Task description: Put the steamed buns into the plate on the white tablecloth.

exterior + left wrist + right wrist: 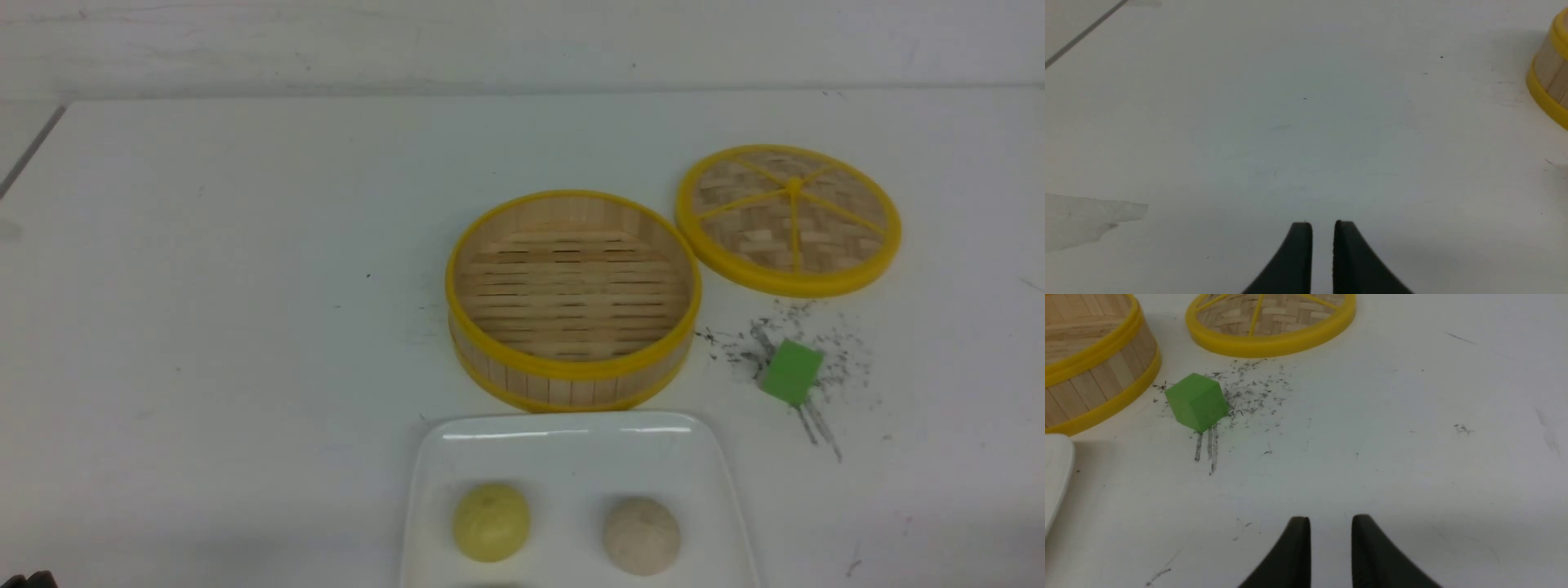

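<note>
White tablecloth (245,286) carries an empty bamboo steamer (573,298); just nearer, the plate (571,457) holds a yellow bun (491,521) and a beige bun (642,535), a third barely peeking at the frame's edge. Left gripper (1323,228) hangs nearly closed, empty. Right gripper (1330,524), slightly parted and empty, faces the green block (1196,401); probably just stay clear.

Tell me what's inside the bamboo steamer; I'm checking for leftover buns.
Nothing: the steamer shows only bare slats. A yellow bun and a beige bun sit on the plate, whose near part is out of frame.
</note>
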